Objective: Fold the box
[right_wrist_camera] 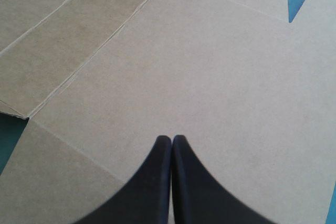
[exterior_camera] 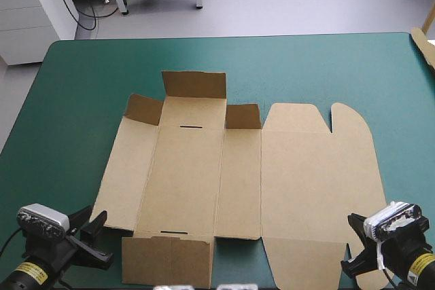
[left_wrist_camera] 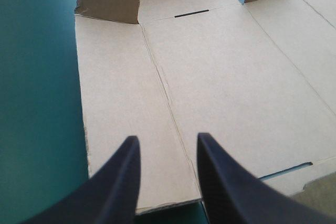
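The box (exterior_camera: 306, 168) is matt brown board, faintly fibrous, with pressed creases; the bench's teal-green cover (exterior_camera: 68, 100) looks smooth and matt.

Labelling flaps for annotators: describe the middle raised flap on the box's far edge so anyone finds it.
On the teal-green table lies the brown box, mostly flat. Three flaps stand raised along its far edge; this is the middle flap, just beyond a short dark slot. It is wider and set farther back than the two small flaps beside it.
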Controlling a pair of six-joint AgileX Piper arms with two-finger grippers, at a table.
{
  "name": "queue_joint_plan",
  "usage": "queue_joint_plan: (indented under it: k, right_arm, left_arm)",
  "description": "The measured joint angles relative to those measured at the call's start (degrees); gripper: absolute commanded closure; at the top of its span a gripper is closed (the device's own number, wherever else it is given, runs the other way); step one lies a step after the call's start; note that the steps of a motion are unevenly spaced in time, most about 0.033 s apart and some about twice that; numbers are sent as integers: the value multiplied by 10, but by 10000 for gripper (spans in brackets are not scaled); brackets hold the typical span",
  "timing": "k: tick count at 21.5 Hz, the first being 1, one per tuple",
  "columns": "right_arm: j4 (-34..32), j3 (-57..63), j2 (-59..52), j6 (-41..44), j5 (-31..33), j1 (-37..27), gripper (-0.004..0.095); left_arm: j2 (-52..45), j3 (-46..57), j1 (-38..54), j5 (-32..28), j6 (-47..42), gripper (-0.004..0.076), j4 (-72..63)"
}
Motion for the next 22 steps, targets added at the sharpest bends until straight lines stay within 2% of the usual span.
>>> queue_joint_plan:
  k: [1,12,16,19,22]
  right_arm:
    - [0,0,-2,0,-1,0,924]
    - [0,0,-6,2,-1,0,924]
    - [0,0,-6,2,-1,0,924]
    - [0,0,-6,2,-1,0,924]
    - [0,0,-6,2,-1,0,924]
  left_arm:
    - [0,0,0,0,0,272,0]
    - [7,-16,0,15,3,286,-6]
    - [78,-110,0,77,2,286,5]
    - [182,-190,0,130,-3,286,6]
    - [253,-238,0,159,-7,286,7]
